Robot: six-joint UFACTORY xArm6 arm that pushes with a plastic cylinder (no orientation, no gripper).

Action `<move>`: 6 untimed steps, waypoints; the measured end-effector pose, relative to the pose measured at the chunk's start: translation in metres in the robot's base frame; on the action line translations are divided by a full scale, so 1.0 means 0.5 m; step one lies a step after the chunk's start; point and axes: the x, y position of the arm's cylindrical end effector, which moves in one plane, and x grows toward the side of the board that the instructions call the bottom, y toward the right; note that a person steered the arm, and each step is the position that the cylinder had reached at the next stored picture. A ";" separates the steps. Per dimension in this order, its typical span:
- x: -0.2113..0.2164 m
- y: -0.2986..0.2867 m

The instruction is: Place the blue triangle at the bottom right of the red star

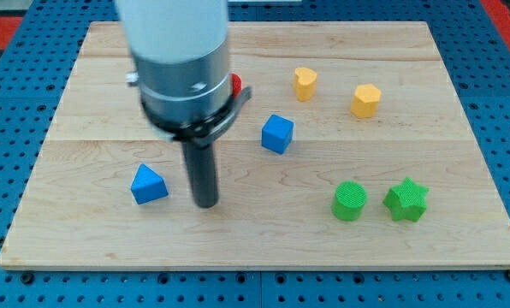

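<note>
The rod is held upright, with my tip (206,204) set on the wooden board (84,244), touching no block. The blue triangle (148,185) lies just left of it, apart. Only a red sliver of the red star (236,84) is seen behind the arm's body. To the right sit a blue cube (277,133), two yellow blocks (305,83) (366,100), a green cylinder (350,201) and a green star (406,199).
</note>
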 end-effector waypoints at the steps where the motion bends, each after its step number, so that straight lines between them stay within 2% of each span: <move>1: -0.049 -0.180; 2: -0.123 -0.324; 3: -0.143 -0.441; 5: -0.164 -0.178; 6: -0.224 -0.186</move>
